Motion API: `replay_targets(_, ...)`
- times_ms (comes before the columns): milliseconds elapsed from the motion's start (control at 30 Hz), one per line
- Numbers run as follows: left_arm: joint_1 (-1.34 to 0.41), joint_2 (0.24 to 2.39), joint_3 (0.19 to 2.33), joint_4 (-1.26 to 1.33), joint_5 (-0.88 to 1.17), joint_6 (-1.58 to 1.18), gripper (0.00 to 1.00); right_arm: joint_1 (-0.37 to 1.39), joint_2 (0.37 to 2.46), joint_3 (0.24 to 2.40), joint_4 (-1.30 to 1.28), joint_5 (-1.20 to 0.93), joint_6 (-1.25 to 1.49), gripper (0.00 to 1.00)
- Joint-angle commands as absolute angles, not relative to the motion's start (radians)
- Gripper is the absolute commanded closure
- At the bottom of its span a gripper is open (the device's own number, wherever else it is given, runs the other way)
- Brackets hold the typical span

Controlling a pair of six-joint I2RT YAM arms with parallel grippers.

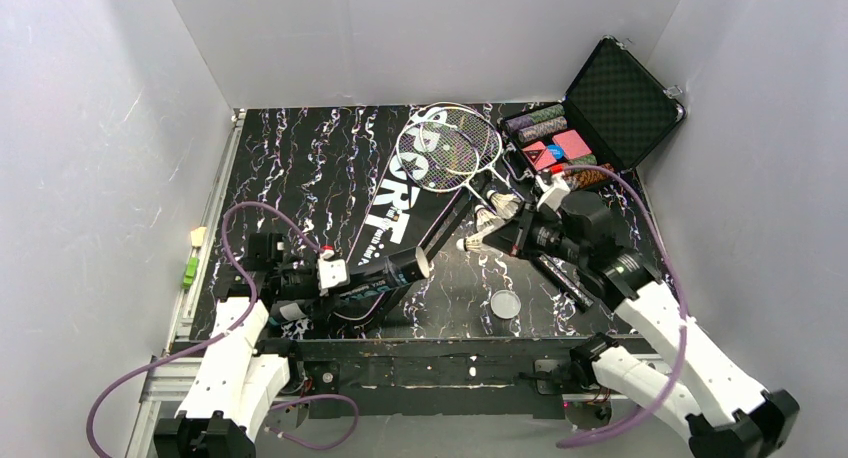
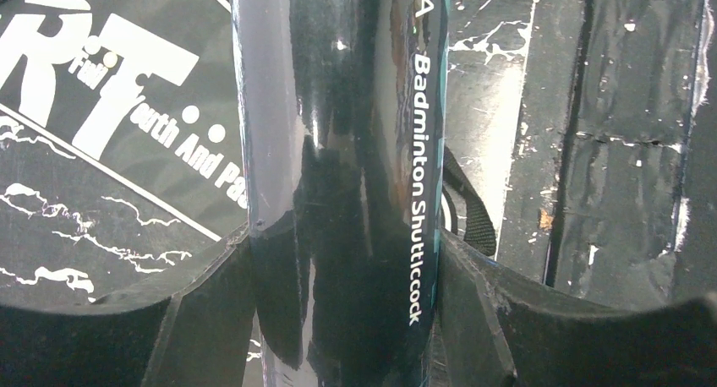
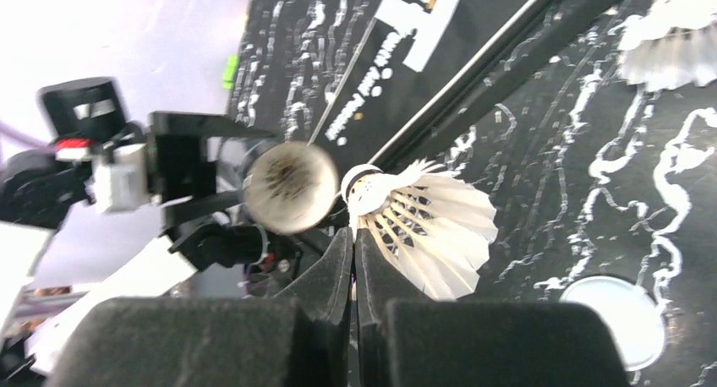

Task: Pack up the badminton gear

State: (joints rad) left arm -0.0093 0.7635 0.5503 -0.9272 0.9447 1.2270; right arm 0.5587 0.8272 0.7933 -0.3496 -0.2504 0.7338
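Black fingers of the right hand fill the bottom of the right wrist view. They are pressed together, with their tips at the edge of a shuttlecock's feather skirt, just under its cork. Whether a feather is caught between them I cannot tell. The cork points at the open mouth of the tube, close beside it.

The left hand clamps the tube, one finger against each side. From above, the tube slants across the narrow end of the bag at the near left of the table. Two rackets lie with overlapping heads on the bag's wide end. More shuttlecocks lie just right of the bag.

A black surface with white marbled veins covers the table. Plain pale grey walls close it in on three sides. A small clear disc lies near the front edge, and an open chip case sits in the far right corner.

Only the left wrist view shows the white lettering "Badminton Shutticcock" along the tube, a black strap beside it, and chipped, scuffed patches on the table. Only the right wrist view looks into the tube's mouth. Only the top view shows the case and the rackets' heads.
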Motion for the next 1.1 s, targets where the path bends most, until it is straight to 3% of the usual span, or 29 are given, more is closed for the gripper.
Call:
replay_targets(0, -0.010, 0.786, 0.556, -0.852, 0.953, 1.145, 0.99, 0.626, 0.753, 0.864, -0.416, -0.222, 0.807, 0.94)
replay_targets(333, -0.010, 0.750, 0.560, -0.873, 0.995, 1.172, 0.99, 0.803, 0.935, 0.996, -0.355, -0.148, 0.800, 0.94)
replay_targets(1067, -0.010, 0.739, 0.592, -0.944, 1.086, 1.251, 0.98, 0.923, 1.083, 0.999, -0.235, -0.167, 0.851, 0.94)
